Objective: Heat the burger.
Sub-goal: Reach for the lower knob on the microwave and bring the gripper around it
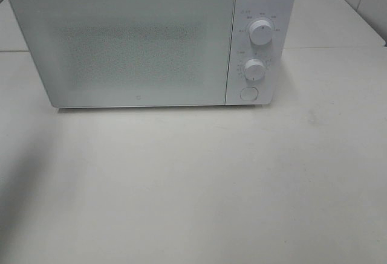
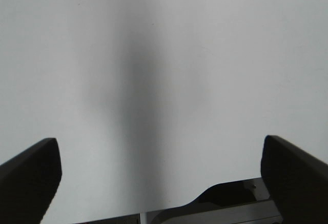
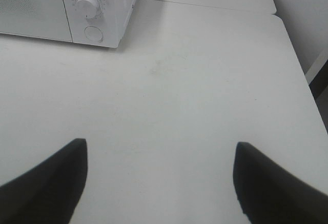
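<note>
The burger is out of view in every frame. A white microwave (image 1: pixel 139 40) stands at the back of the white table with its door shut; its two knobs and round button (image 1: pixel 248 93) sit on the right side. My left gripper (image 2: pixel 161 165) is open over bare table, nothing between its dark fingers (image 2: pixel 31 178). My right gripper (image 3: pixel 159 175) is open too, over the table in front of and to the right of the microwave (image 3: pixel 77 8). Neither arm shows in the exterior high view.
The white table (image 1: pixel 193 185) spreads wide in front of the microwave. Its right edge (image 3: pixel 302 70) shows in the right wrist view, with a seam to another table behind.
</note>
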Controlling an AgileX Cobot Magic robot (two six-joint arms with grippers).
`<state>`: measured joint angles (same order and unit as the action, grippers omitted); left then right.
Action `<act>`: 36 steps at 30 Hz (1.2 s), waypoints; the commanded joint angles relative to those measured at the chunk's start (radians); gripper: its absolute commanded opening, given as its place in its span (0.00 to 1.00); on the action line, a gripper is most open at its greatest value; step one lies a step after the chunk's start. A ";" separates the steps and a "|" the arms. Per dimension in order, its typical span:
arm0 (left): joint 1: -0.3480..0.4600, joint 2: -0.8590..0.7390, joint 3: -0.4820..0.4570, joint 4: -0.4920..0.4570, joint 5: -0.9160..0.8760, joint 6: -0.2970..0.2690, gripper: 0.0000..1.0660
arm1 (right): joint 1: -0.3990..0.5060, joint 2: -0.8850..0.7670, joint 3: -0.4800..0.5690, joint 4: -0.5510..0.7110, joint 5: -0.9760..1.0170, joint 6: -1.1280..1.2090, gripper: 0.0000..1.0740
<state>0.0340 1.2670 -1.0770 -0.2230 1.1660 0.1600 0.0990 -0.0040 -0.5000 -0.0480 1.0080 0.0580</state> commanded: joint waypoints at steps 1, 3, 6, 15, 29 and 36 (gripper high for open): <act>0.026 -0.048 0.055 -0.005 0.004 -0.005 0.92 | -0.004 -0.027 0.002 -0.002 -0.013 -0.015 0.71; 0.028 -0.112 0.133 0.000 -0.023 -0.005 0.92 | -0.004 -0.027 0.002 -0.002 -0.013 -0.015 0.71; 0.028 -0.128 0.155 0.000 -0.030 -0.005 0.92 | -0.004 -0.027 0.002 -0.002 -0.013 -0.015 0.71; 0.028 -0.293 0.377 0.011 -0.035 -0.005 0.92 | -0.004 -0.026 0.002 -0.002 -0.013 -0.014 0.71; 0.028 -0.628 0.544 0.042 -0.101 -0.041 0.92 | -0.004 -0.026 0.002 -0.002 -0.013 -0.014 0.71; 0.027 -0.779 0.557 0.054 -0.089 -0.065 0.92 | -0.004 -0.026 0.002 -0.002 -0.013 -0.015 0.71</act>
<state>0.0630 0.4980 -0.5270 -0.1690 1.0830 0.1060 0.0990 -0.0040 -0.5000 -0.0480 1.0080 0.0580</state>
